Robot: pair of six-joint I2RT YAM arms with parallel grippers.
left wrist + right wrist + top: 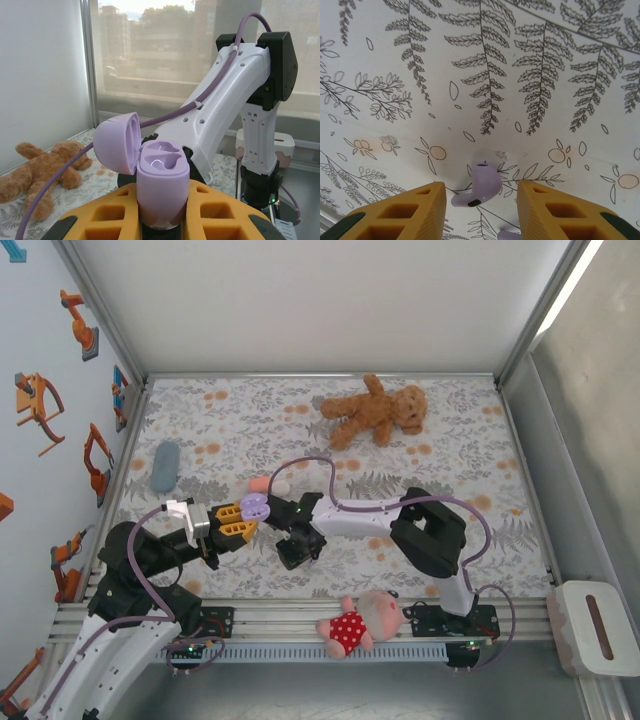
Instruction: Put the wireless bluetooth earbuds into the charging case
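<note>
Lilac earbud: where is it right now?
In the right wrist view, the lilac earbud lies on the fern-print tablecloth, between the right gripper's open yellow fingers, touching neither.

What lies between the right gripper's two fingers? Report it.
A lilac earbud lies on the fern-print cloth between the right gripper's fingers, in the right wrist view.

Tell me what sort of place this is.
Probably a robot test booth in a lab: white panels enclose a fern-print tablecloth, robot stickers line the left wall, and a teddy bear lies about as a prop.
</note>
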